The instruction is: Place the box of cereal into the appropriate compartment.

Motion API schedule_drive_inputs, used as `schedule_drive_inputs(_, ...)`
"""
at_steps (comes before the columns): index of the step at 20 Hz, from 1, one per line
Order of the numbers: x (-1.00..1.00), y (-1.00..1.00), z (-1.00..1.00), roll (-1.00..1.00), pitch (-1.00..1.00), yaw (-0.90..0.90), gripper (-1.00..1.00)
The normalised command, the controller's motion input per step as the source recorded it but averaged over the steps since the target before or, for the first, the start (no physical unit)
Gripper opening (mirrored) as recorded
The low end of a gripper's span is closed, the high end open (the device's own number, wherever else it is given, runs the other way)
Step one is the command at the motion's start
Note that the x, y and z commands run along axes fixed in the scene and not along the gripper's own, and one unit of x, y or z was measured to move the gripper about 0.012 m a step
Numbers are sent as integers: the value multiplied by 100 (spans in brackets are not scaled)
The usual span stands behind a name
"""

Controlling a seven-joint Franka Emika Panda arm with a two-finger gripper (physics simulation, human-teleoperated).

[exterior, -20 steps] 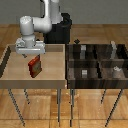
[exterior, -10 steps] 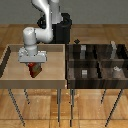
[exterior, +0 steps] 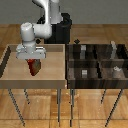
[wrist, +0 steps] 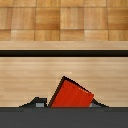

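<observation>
The box of cereal (exterior: 35, 67) is a small red box with a yellowish patch. It hangs tilted under my gripper (exterior: 34, 61) over the light wooden tray (exterior: 12, 75) on the exterior view's left. In the wrist view the red box of cereal (wrist: 71, 95) sits between my two fingertips (wrist: 35, 102), one corner pointing away from the hand, and my gripper is shut on it. The dark compartment tray (exterior: 99, 62) stands apart on the exterior view's right.
The dark tray is split into several compartments that hold small grey blocks (exterior: 85, 73). A raised wooden rim (exterior: 64, 62) separates the light tray from the dark one. The robot base (exterior: 62, 27) stands behind both trays.
The arm has changed posture above the light tray and the hand has shifted slightly. The red box has come between the fingers.
</observation>
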Motion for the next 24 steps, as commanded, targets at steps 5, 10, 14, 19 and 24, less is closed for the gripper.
schedule_drive_inputs(5, 0, 0, 100, 0, 0, 0, -100)
schedule_drive_inputs(10, -24, 0, 40, 0, 0, 0, -100)
schedule_drive_inputs(14, -100, 0, 0, 0, 0, 0, -100)
schedule_drive_inputs(19, -100, 0, 0, 0, 0, 0, -100)
schedule_drive_inputs(24, -100, 0, 0, 0, 0, 0, -100)
